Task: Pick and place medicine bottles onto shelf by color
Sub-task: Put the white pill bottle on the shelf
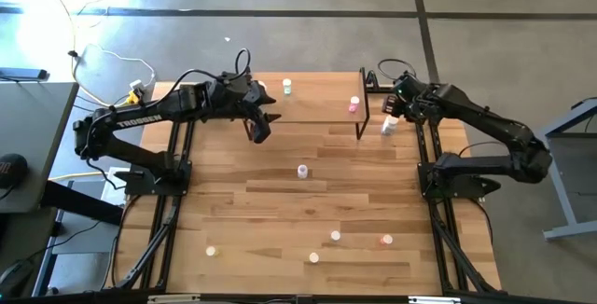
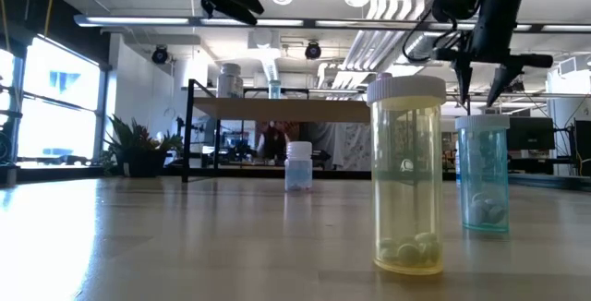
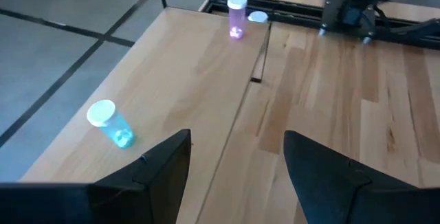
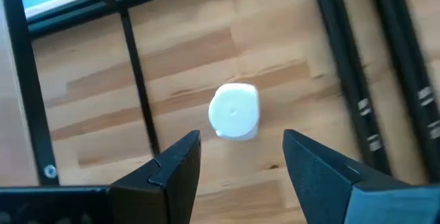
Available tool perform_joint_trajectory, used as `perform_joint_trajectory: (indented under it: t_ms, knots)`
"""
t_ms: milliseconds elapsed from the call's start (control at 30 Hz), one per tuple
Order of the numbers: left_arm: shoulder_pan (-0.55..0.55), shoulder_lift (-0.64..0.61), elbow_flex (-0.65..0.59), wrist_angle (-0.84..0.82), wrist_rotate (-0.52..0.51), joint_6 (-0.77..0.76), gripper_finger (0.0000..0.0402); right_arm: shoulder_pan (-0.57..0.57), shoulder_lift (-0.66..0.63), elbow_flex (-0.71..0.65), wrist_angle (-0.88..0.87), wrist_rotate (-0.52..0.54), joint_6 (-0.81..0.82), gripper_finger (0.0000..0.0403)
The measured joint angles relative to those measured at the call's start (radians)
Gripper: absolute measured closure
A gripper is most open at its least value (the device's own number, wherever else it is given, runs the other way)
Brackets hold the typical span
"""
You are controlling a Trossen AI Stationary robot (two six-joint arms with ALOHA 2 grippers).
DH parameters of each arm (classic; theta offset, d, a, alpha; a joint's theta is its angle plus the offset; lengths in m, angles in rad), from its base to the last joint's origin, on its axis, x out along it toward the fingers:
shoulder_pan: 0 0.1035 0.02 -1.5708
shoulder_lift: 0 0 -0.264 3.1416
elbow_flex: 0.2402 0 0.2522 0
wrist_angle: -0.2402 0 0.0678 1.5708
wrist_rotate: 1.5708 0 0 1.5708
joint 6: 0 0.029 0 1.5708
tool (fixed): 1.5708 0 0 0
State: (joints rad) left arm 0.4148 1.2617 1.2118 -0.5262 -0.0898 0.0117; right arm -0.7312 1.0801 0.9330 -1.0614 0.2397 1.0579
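1. Hovering with fingers spread, right gripper [image 4: 237, 159] over white-capped bottle [image 4: 234, 112] on the tabletop beside the shelf [image 1: 326, 99] leg.
2. Risks clipping that leg, tipping the bottle.
3. Waiting spread near the shelf's edge: left gripper [image 3: 237, 159]; green-blue bottle [image 3: 110, 122] and pink bottle [image 3: 237, 16] already shelved.

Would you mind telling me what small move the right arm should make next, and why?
Probably lower the right gripper straight down around the white-capped bottle. Its jaws are open and empty, and the bottle stands upright on the table just ahead of them, beside the shelf leg. The left gripper hovers open at the shelf's other end, holding nothing.
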Motion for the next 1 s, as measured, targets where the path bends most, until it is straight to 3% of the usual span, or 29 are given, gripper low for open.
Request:
perform_joint_trajectory:
  t_ms: [167,367,700,1000]
  knots:
    - [0.0,0.0,0.0,0.0,0.0,0.007,0.0179,-0.004,0.0,-0.052,0.089,-0.051,0.064,0.0196]
    - [0.0,0.0,0.0,0.0,0.0,0.037,0.0179,-0.004,0.007,-0.065,0.117,-0.034,0.062,0.0196]
    - [0.0,0.0,0.0,0.0,0.0,0.037,0.0179,-0.009,0.149,-0.065,0.117,-0.023,0.043,0.0196]
    - [0.0,0.0,0.0,0.0,0.0,0.036,0.0179,-0.048,0.19,-0.065,0.151,-0.036,0.033,0.0196]
